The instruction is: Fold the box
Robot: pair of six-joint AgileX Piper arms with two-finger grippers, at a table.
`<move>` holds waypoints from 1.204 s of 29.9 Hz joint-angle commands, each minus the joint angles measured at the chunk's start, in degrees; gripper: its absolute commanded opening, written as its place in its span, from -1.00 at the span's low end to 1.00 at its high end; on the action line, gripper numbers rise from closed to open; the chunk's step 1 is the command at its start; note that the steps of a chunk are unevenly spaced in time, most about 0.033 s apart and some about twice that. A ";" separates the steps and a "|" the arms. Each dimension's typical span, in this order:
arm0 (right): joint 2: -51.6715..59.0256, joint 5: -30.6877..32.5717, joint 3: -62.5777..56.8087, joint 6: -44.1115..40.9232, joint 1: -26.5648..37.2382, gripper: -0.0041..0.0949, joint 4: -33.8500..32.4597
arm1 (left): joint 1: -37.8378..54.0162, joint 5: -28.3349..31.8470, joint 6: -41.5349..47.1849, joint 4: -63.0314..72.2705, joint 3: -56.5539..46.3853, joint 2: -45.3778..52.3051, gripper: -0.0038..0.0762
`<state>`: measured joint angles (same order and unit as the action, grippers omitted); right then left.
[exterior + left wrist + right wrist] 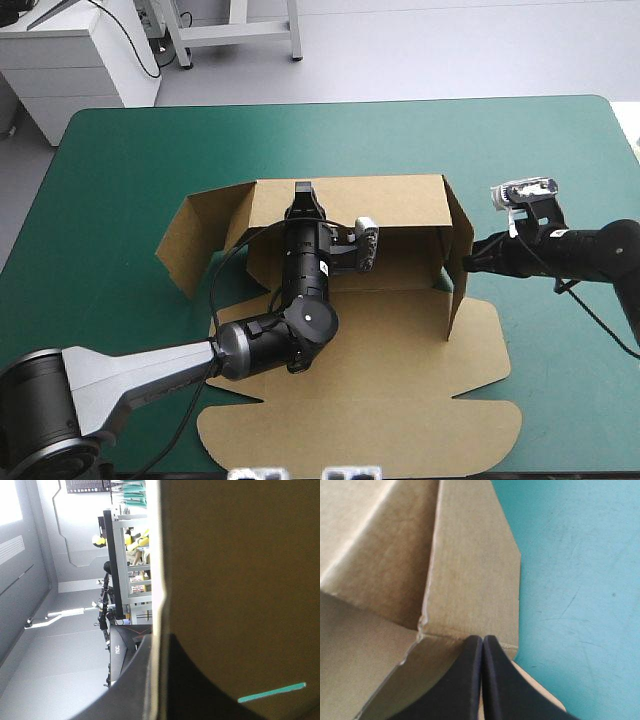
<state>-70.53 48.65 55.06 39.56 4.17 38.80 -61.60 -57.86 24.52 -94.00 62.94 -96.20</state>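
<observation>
The brown box [400,350] lies mid-table with its lid flat toward the near edge. Its back wall [380,205] and right wall [460,275] stand raised, and the left flap [200,245] splays outward. My left gripper [302,192] sits at the back wall's top edge. In the left wrist view the board [240,580] runs between the black fingers [130,685], so the left gripper [162,637] is shut on the box. My right gripper [467,263] is shut. Its tips [482,639] rest against the outside of the right wall [470,570], near a fold corner.
The teal-green cover [520,140] shows beyond the box toward the far edge and on both sides [580,580]. The lid's rounded front flap [360,430] reaches close to the table's near edge. The left arm lies across the box's floor.
</observation>
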 commanded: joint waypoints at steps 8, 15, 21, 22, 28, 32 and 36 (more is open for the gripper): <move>1.66 2.94 -1.13 15.83 0.20 -0.73 8.83 | -0.24 -2.17 0.46 -3.34 1.35 2.96 -0.92; -1.67 5.16 1.88 17.06 0.20 0.60 6.23 | -0.24 -2.17 0.57 -3.34 1.35 2.96 -0.92; -4.41 5.16 2.65 18.81 0.20 0.81 5.14 | -0.24 -2.17 0.57 -3.34 1.35 2.96 -0.92; -5.11 5.75 2.65 18.81 0.20 0.81 6.12 | -0.24 -2.17 0.57 -3.34 1.35 2.96 -0.92; -4.68 3.68 -1.15 25.73 0.20 0.81 19.76 | -0.24 -2.17 0.57 -3.34 1.35 2.96 -0.92; 0.24 -5.03 -7.20 28.62 -0.02 0.81 23.47 | -0.24 -2.17 0.57 -3.34 1.35 2.96 -0.92; 3.80 -12.71 -12.41 30.57 -2.80 0.81 25.44 | -0.24 -2.17 0.57 -3.34 1.35 2.96 -0.92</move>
<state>-70.15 41.16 43.99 67.68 3.26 59.33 -61.60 -57.79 24.47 -93.94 62.94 -96.20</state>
